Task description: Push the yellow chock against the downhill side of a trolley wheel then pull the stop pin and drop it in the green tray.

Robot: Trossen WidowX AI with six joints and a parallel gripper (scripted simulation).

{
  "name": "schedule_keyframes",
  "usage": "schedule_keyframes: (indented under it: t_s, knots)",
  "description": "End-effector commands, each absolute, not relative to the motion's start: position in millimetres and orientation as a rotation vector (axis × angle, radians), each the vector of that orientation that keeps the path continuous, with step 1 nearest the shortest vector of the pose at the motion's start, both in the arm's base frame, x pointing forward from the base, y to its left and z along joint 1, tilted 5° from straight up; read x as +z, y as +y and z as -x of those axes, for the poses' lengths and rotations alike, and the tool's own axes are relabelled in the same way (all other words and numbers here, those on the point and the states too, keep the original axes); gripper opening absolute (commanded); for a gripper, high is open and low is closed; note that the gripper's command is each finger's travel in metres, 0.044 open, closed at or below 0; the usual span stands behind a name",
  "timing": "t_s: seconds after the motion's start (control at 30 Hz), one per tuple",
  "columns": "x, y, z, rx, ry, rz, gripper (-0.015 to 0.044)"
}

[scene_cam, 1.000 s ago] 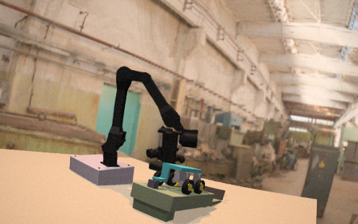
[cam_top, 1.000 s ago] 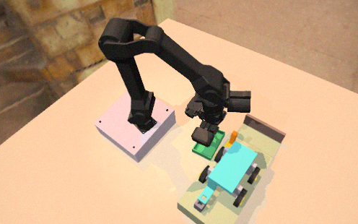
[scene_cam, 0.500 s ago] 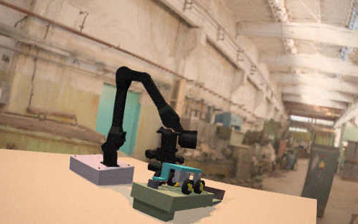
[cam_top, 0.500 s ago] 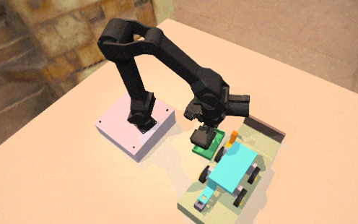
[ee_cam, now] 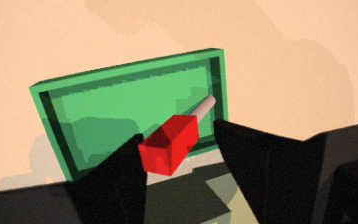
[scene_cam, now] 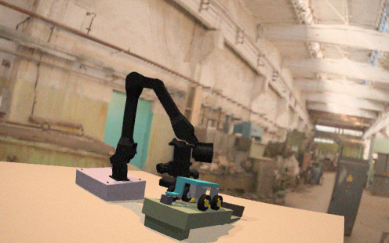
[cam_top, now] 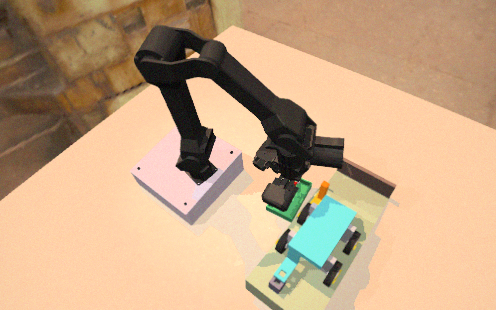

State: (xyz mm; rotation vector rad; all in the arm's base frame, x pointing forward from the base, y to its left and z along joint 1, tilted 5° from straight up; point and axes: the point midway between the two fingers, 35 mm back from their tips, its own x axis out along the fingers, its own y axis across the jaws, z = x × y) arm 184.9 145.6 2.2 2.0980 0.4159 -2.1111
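My gripper (ee_cam: 179, 134) (cam_top: 279, 193) hangs low over the green tray (ee_cam: 125, 70) (cam_top: 303, 193), and its fingers stand apart. The stop pin (ee_cam: 170, 143), with its red head and pale shank, lies tilted and loose between the open fingers, its shank tip pointing into the tray. The cyan trolley (cam_top: 323, 232) (scene_cam: 192, 183) stands on the ramp (cam_top: 365, 202) (scene_cam: 183, 217). The yellow chock with its orange handle (cam_top: 324, 188) sits against the trolley's wheel on the side nearest the tray. Its base is mostly hidden.
The arm's pale base block (cam_top: 173, 175) (scene_cam: 104, 186) stands left of the tray. A dark end wall (cam_top: 373, 177) closes the ramp's far end. A small purple pin block (cam_top: 275, 285) sits under the trolley's tongue at the ramp's near end.
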Motion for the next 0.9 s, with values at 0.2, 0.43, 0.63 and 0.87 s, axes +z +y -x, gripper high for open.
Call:
schedule_keyframes:
  t_s: [0.2,0.43,0.63,0.87]
  knots:
    - [-1,140,-186,-2.113,0.426,-2.094,0.0190]
    - [-3,136,-188,-2.113,0.425,-2.094,0.0190]
    - [-4,133,-189,-2.113,0.425,-2.094,0.0190]
    - [-7,130,-190,-2.113,0.425,-2.094,0.0190]
